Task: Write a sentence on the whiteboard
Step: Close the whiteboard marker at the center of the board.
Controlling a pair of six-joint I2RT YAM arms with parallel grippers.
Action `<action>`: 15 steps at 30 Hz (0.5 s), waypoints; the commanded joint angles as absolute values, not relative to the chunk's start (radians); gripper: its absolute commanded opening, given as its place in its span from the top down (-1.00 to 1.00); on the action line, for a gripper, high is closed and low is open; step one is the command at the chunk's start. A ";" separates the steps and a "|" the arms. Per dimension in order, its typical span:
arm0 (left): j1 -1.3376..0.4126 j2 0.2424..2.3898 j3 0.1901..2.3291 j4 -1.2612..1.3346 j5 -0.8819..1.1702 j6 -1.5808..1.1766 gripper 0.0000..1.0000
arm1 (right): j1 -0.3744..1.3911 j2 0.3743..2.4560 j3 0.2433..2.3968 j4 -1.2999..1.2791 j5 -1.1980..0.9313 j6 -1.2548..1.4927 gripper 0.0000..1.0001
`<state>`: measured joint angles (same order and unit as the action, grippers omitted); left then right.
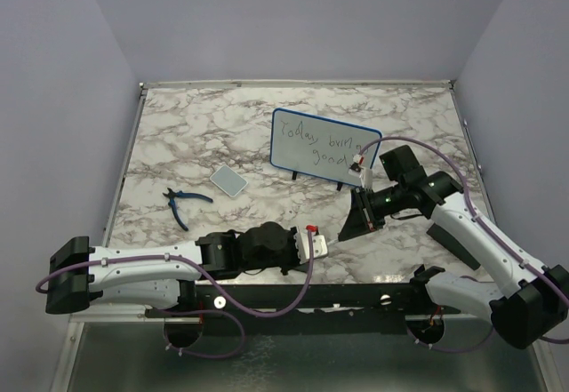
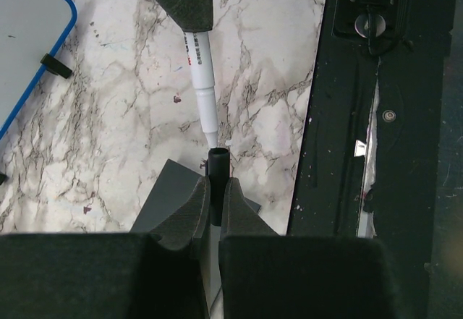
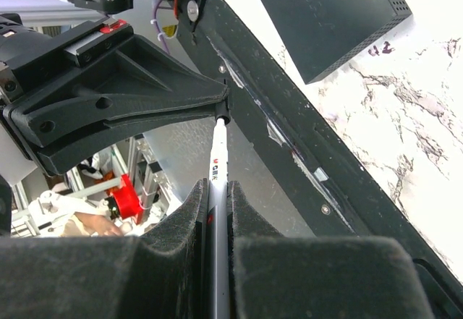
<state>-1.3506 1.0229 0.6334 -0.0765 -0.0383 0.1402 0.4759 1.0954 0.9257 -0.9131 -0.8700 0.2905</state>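
Whiteboard (image 1: 322, 148) stood propped on its two black feet toward the back right of the marble table (image 1: 178, 134), face turned to the arms. Sentence (image 1: 322, 140) sat on it in thin dark strokes, two lines: the upper read roughly "Today bring", the lower "good". The end of the upper line was too faint to read with certainty.

Right gripper (image 3: 215, 189) was in front of the board's lower right corner, apart from it, and pointed toward the left gripper. Its fingers were clamped on the marker (image 2: 201, 80), a white barrel with red print, bare tip leading.

Left gripper (image 2: 217, 189) was held well above the table by the near edge. Its fingers were pressed tight on the black cap (image 2: 218, 166), with the cap's mouth facing the marker. The marker tip met the mouth of the cap; could not tell whether it had gone in. Marker and cap lay in one line, and the two grippers faced each other nose to nose.

Dark pad (image 3: 325, 15) lay flat on the table beneath the right arm, just beside the black rail (image 2: 376, 152) along the near edge.

Blue-handled pliers (image 1: 178, 205) lay at the left of the table. A small grey tile (image 1: 231, 181) lay between the pliers and the board. Both were well apart from the grippers.
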 commanded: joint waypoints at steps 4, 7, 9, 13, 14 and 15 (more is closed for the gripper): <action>-1.357 0.997 0.647 -0.060 -0.023 0.138 1.00 | 0.487 1.069 0.890 -0.872 -0.892 0.318 0.99; -1.357 0.996 0.649 -0.059 -0.026 0.134 1.00 | 0.491 1.069 0.880 -0.862 -0.892 0.322 0.99; -1.357 0.996 0.649 -0.057 -0.024 0.134 1.00 | 0.492 1.068 0.877 -0.859 -0.893 0.323 0.99; -1.356 1.002 0.652 -0.056 -0.014 0.133 1.00 | 0.497 1.067 0.874 -0.830 -0.905 0.341 0.99; -1.356 1.003 0.653 -0.056 -0.012 0.133 1.00 | 0.498 1.066 0.871 -0.817 -0.910 0.350 0.99; -1.357 0.999 0.650 -0.054 -0.011 0.130 1.00 | 0.503 1.066 0.858 -0.782 -0.916 0.364 0.99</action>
<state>-1.3506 1.0134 0.6334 -0.0753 -0.0349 0.1390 0.4904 1.0801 0.8806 -0.8505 -0.8845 0.3328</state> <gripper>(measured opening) 0.027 0.112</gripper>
